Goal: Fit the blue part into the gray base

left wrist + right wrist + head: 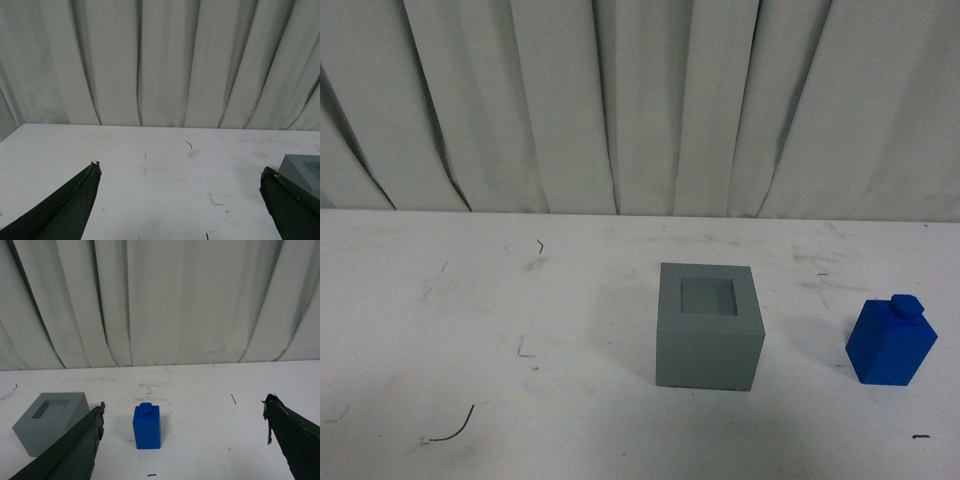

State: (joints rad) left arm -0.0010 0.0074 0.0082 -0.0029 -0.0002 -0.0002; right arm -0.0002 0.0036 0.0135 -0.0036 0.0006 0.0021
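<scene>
Here the blue part (147,426) stands ahead of the wide-spread right gripper (184,403).

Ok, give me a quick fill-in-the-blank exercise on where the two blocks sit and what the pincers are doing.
1. In the front view, the blue part stands to the ____ of the gray base.
2. The square recess in the base's top is ____.
3. The left pincer and the right pincer are both ____, holding nothing.

Missing words: right; empty; open.
</scene>
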